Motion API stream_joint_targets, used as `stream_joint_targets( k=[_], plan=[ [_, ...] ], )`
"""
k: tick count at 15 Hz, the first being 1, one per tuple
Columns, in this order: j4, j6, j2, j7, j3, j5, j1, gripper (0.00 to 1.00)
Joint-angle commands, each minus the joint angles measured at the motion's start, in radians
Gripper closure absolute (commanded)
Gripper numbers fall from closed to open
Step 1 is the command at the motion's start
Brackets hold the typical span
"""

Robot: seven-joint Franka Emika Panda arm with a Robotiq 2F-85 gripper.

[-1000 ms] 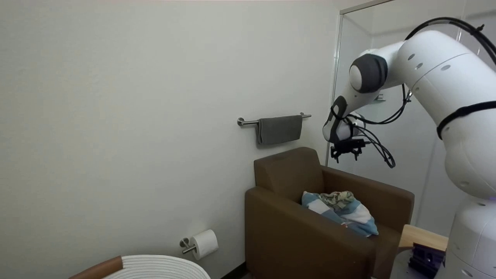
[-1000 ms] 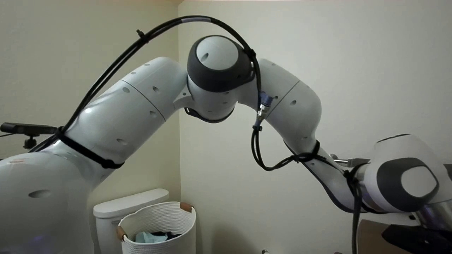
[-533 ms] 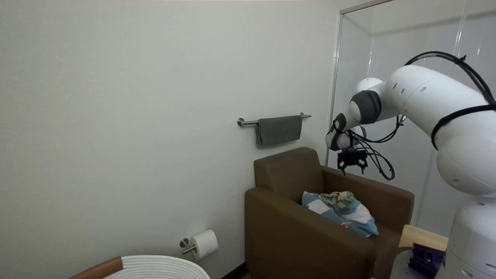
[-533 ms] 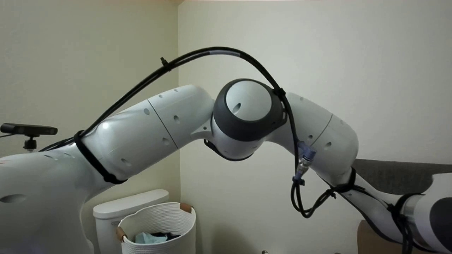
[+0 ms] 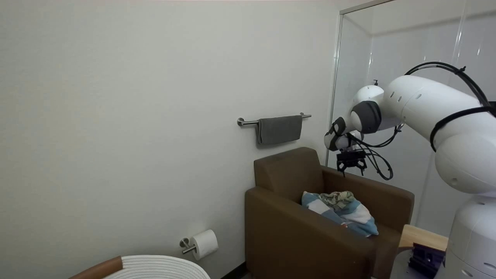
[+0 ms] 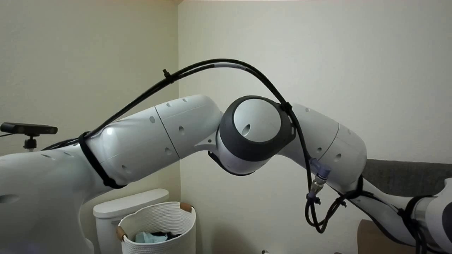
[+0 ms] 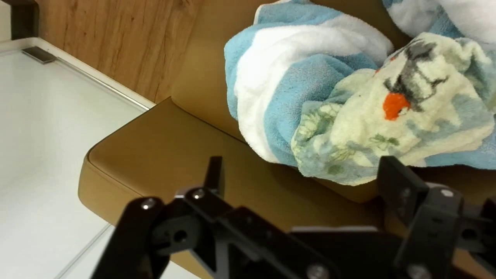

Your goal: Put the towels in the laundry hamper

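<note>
On the seat of the brown armchair lies a bunched blue-and-white striped towel (image 5: 360, 219), with a small pale greenish patterned towel (image 5: 338, 200) on top. A dark grey towel (image 5: 280, 130) hangs folded over a wall bar. The white laundry hamper (image 6: 160, 217) has brown handles and holds pale blue cloth (image 6: 151, 237) and something dark; only its rim (image 5: 161, 265) shows in the other camera's picture. My gripper (image 5: 353, 173) hovers above the chair, apart from the towels. In the wrist view its fingers (image 7: 214, 174) stand wide with nothing between them, the patterned towel (image 7: 418, 116) lying beyond.
The armchair's arms (image 5: 310, 224) and back (image 5: 288, 170) rise around the seat. A glass shower panel (image 5: 350, 89) stands behind the arm. A toilet paper roll (image 5: 204, 244) juts from the wall, and a toilet tank (image 6: 130, 203) is behind the hamper.
The arm has come down, mostly in the first half second, bringing my gripper lower over the chair and slightly right in an exterior view. Its jaws stay open; the towels have not moved.
</note>
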Motion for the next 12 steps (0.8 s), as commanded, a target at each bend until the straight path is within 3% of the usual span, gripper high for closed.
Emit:
stream_joint_targets(
  k=[1, 6, 9, 10, 12],
  plan=[
    [0.12, -0.111, 0.057, -0.025, 0.041, -0.005, -0.035, 0.0],
    [0.412, -0.439, 0.226, -0.054, 0.099, 0.01, -0.076, 0.0],
    [0.559, -0.553, 0.328, -0.015, 0.102, 0.007, -0.091, 0.0],
    [0.578, -0.566, 0.346, 0.001, 0.099, 0.007, -0.092, 0.0],
    [0.489, -0.52, 0.303, 0.027, 0.135, -0.032, -0.088, 0.0]
  ],
)
